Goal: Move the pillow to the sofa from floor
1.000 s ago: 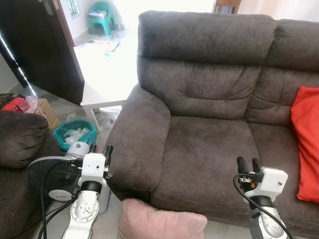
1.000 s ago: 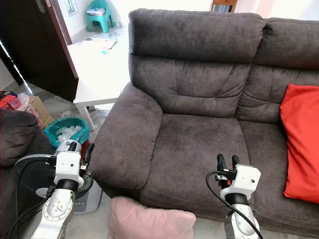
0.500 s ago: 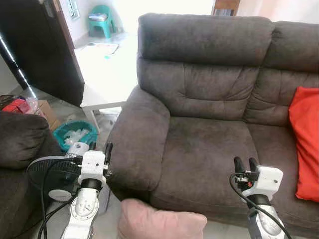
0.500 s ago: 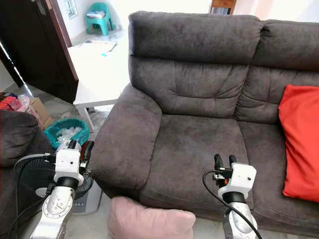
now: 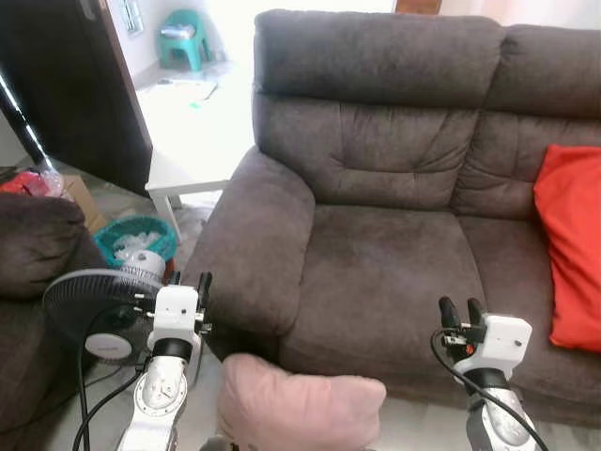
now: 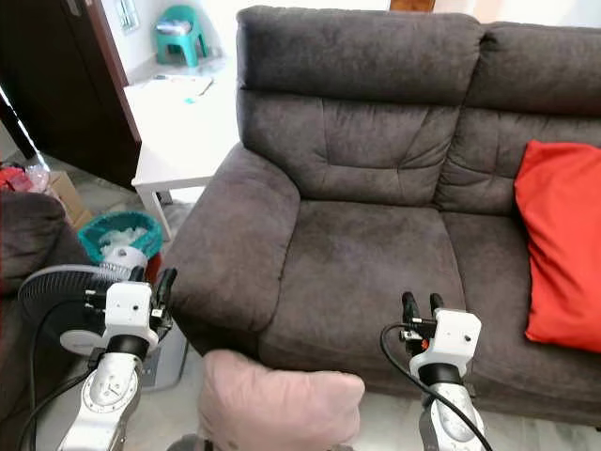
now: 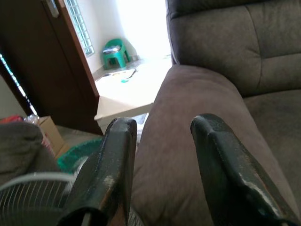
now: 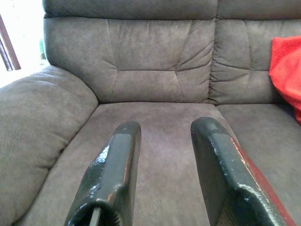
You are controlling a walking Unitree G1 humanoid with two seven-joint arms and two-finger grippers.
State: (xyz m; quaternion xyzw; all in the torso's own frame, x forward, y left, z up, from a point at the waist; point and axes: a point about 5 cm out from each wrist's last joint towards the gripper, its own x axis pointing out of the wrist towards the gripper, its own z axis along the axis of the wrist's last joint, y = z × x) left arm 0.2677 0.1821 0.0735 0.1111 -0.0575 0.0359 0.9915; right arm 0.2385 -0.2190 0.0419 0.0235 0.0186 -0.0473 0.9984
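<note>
In the left eye view a pink pillow (image 5: 299,411) lies on the floor (image 5: 427,432) against the front edge of the dark grey sofa (image 5: 394,207), below its left armrest. The left gripper (image 5: 191,279) is raised beside that armrest's outer front corner, its fingers parted and holding nothing. The right gripper (image 5: 461,311) is up over the front edge of the sofa seat, its fingers also parted and empty. A red cushion (image 5: 569,246) leans at the right end of the seat. Left of the sofa stand a black fan (image 5: 92,305), a green waste basket (image 5: 141,245) and a white low table (image 5: 192,141).

The right eye view shows the same scene, with the pillow (image 6: 277,402) between the two arms.

In the left wrist view the fingers (image 7: 113,167) stand apart, with the sofa armrest (image 7: 188,136) beyond them and a green chair (image 7: 115,52) far behind.

In the right wrist view the spread fingers (image 8: 115,169) point across the sofa seat (image 8: 162,141) at the backrest; the red cushion (image 8: 288,70) sits at the seat's far end.
</note>
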